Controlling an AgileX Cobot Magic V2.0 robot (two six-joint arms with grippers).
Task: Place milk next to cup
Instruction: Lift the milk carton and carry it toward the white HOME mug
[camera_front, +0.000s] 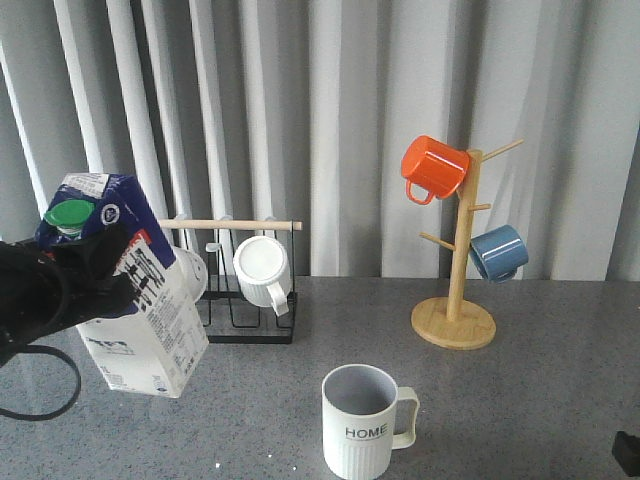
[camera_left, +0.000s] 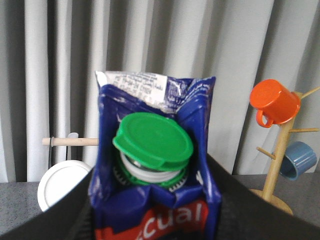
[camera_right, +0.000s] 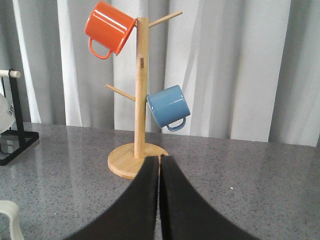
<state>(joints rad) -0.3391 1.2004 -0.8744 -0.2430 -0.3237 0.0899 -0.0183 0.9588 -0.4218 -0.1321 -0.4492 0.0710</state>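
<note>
The milk, a blue-and-white carton with a green cap, is tilted and held above the table at the left. My left gripper is shut on its upper part. In the left wrist view the milk fills the space between the black fingers. The cup, white and ribbed with "HOME" on it, stands upright at the front centre, apart from the carton. My right gripper is shut and empty, well above the table facing the mug tree; a bit of it shows at the front view's right edge.
A wooden mug tree at the right holds an orange mug and a blue mug. A black wire rack with a wooden bar stands behind, with plain white mugs. Grey curtains hang behind.
</note>
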